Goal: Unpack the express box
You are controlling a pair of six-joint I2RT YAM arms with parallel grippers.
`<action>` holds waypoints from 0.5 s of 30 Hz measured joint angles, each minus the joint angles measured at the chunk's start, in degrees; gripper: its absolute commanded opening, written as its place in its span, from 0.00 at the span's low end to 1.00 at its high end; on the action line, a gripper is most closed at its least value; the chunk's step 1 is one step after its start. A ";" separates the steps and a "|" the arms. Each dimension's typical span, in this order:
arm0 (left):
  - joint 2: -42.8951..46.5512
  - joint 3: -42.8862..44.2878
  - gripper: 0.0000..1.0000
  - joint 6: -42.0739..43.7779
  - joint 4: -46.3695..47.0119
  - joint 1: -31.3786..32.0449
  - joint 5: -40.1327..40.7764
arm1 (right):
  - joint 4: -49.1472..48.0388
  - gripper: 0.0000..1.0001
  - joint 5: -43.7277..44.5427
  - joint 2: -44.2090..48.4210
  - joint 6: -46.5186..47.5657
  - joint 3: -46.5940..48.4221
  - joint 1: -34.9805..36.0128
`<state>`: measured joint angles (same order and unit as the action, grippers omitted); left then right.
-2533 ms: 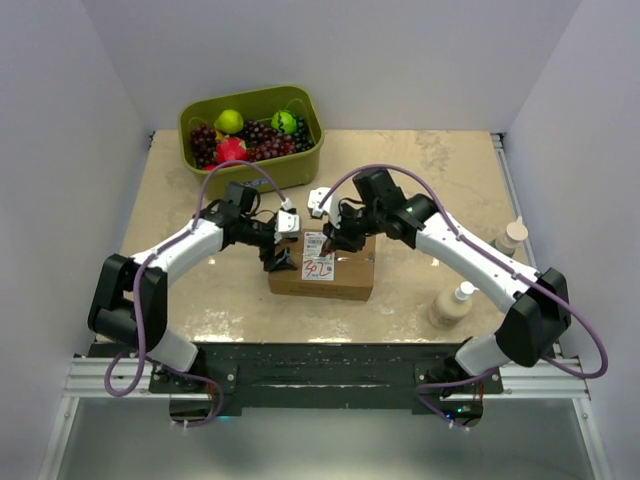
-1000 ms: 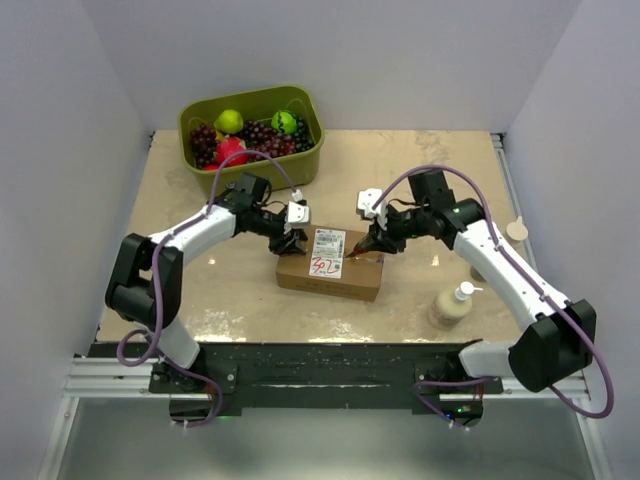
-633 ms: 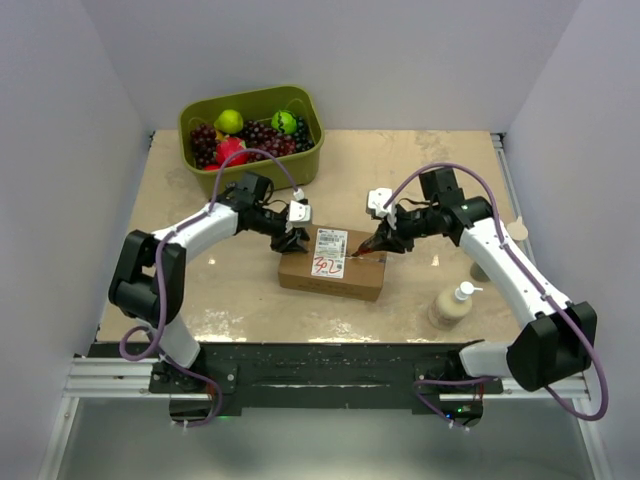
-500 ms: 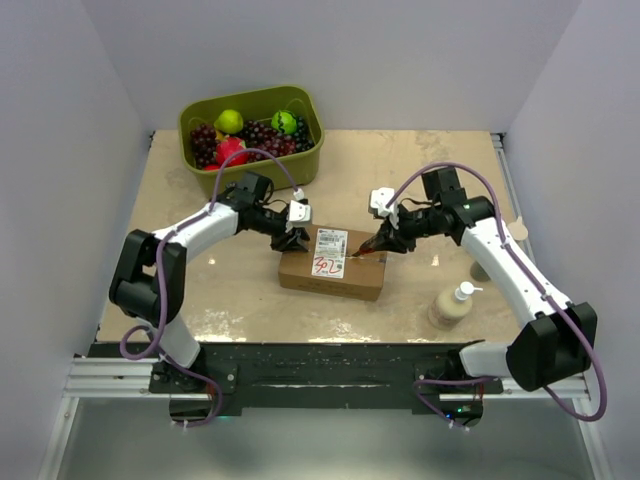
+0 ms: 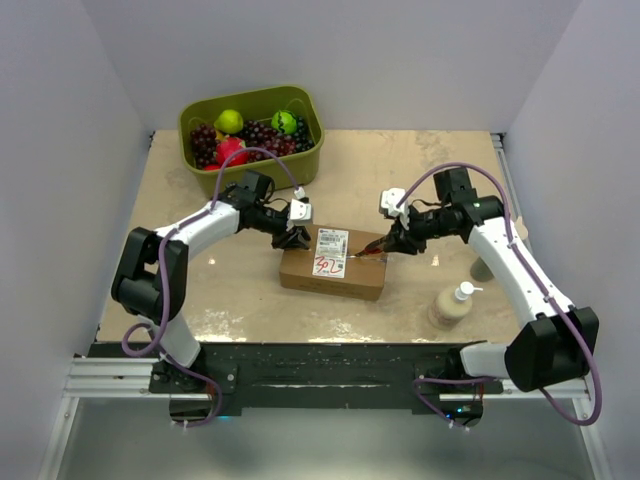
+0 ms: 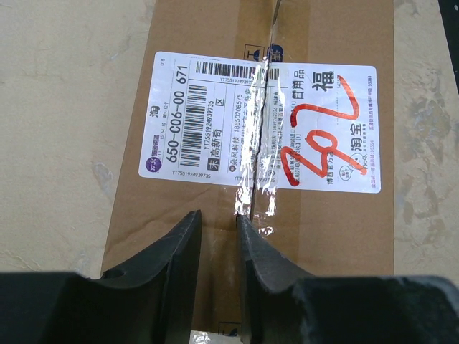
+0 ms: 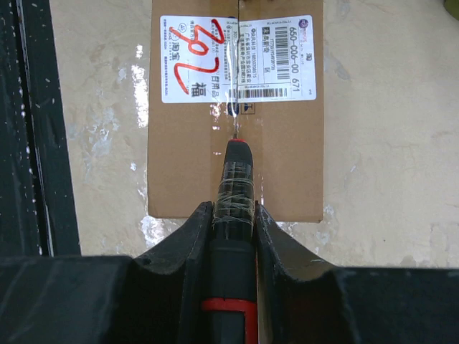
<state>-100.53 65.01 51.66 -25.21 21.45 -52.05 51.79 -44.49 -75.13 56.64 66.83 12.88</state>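
— Two hands, seen from above?
— Left hand [image 5: 293, 238] and right hand [image 5: 397, 243] at opposite ends of the express box [image 5: 335, 266], mid-worktop [image 5: 420, 170].
— Left wrist?
— Fingers [image 6: 178, 247] narrowly apart, empty, over the box's end.
— Right wrist?
— Clamped on a black tool [image 7: 235, 183], tip at the taped seam.

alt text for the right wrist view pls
The right gripper, jaws shut, holds a black tool whose thin tip sits at the taped centre seam of the express box, near its white label with red marks. The box lies on a beige table.
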 measured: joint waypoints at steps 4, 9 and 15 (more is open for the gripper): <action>-0.11 0.00 0.29 -0.04 0.15 0.00 0.00 | 1.14 0.00 0.35 0.00 0.66 0.00 -0.76; -0.20 0.04 0.28 -0.04 0.28 -0.04 0.00 | 2.43 0.00 0.74 0.00 1.11 0.09 -1.55; -0.44 0.42 0.27 -0.17 0.04 -0.04 0.02 | 5.75 0.00 2.86 -0.37 1.60 1.99 -1.79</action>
<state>-100.97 65.43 51.48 -25.17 21.41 -52.03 57.54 -41.63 -75.50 58.24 68.82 11.09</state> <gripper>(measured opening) 0.276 0.262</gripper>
